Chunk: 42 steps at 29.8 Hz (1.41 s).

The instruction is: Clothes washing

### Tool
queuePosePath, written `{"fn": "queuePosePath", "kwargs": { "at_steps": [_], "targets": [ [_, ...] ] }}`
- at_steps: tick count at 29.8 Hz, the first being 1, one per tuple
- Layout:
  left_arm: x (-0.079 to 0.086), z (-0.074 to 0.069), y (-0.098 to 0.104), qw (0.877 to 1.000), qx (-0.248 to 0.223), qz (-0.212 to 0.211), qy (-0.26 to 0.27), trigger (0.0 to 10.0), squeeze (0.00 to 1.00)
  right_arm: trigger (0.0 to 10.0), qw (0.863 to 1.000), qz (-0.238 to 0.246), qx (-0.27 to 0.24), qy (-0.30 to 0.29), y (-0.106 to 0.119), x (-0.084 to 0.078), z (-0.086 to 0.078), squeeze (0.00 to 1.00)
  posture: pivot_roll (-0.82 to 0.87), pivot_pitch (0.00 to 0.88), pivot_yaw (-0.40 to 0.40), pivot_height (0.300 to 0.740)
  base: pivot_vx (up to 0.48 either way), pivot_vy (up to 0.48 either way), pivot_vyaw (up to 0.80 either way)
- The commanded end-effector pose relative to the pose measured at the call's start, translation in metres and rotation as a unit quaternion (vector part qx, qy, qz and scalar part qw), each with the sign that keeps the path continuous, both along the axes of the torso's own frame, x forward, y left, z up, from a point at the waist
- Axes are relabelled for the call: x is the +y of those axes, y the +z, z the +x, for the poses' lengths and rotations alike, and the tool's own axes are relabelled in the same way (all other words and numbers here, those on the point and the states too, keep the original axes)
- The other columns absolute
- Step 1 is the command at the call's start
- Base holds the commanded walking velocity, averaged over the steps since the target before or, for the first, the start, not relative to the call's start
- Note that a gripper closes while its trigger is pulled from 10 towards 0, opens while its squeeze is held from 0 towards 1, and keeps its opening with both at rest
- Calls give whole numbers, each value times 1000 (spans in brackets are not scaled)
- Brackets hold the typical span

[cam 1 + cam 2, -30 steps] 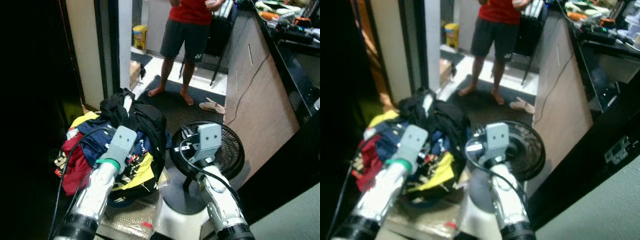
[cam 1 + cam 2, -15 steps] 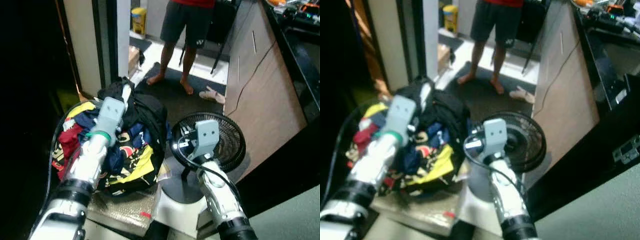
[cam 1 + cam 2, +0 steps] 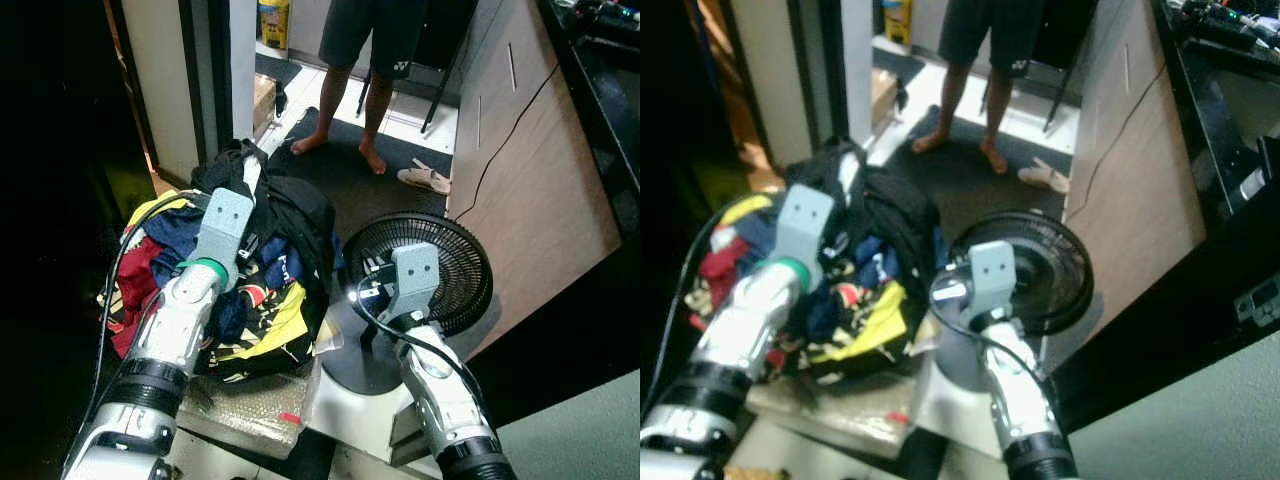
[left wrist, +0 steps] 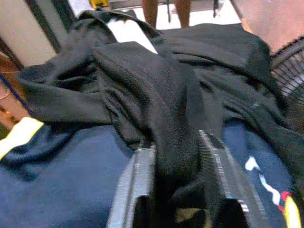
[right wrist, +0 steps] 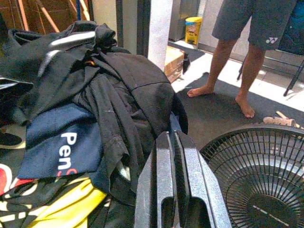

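The left pincer (image 4: pixel 175 190), which a second ago was hovering short of the clothes pile (image 3: pixel 235 270), is now closing on a fold of the black garment (image 4: pixel 161 95) at the pile's top, so the first pick is beginning; the right pincer (image 5: pixel 173 190) is hanging pressed shut and empty beside the fan (image 3: pixel 420 270). No basket wall is showing; the pile is sitting on a bubble-wrap-covered box (image 3: pixel 250 415).

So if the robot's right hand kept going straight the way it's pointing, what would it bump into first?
Probably the black fan. The right hand, its fingers shut together, points over the gap between the fan's grille and the black garment on the clothes pile, so it might brush that instead. Depth is hard to judge.
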<state>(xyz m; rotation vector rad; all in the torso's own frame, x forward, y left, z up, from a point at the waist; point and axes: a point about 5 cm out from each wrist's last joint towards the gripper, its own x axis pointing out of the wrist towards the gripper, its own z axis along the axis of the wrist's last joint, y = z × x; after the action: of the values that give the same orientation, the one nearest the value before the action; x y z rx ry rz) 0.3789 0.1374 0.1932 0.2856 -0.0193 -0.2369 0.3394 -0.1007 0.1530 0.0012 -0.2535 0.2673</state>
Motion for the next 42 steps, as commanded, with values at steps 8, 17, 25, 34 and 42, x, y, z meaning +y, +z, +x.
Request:
{"fn": "queuePosePath", "kwargs": {
  "at_steps": [8, 17, 25, 34, 42],
  "targets": [
    [-7, -2, -5, 1000, 9, -15, -7, 0, 0, 10000, 1000, -7, 11, -8, -7, -4, 0, 0, 73, 213, -79, 740, 0, 0, 0],
    [-14, -12, 16, 996, -50, -71, -19, 10000, 0, 10000, 1000, 1, -1, -13, -1, -7, 0, 0, 66, 188, -69, 740, 0, 0, 0],
    [-42, -68, 40, 978, -92, -126, -139, 10000, 0, 10000, 989, 65, -52, 121, 50, -2, -17, 0, 67, 137, -49, 740, 0, 0, 0],
    [-57, -105, 27, 964, -57, -128, -227, 10000, 0, 10000, 959, 43, -27, 280, 55, 1, -42, 0, 67, 111, -41, 740, 0, 0, 0],
    [-57, -105, 28, 969, -47, -133, -205, 10000, 0, 10000, 934, 0, 77, 349, 22, -29, -58, 0, 66, 100, -55, 740, 0, 0, 0]
  ]
}}
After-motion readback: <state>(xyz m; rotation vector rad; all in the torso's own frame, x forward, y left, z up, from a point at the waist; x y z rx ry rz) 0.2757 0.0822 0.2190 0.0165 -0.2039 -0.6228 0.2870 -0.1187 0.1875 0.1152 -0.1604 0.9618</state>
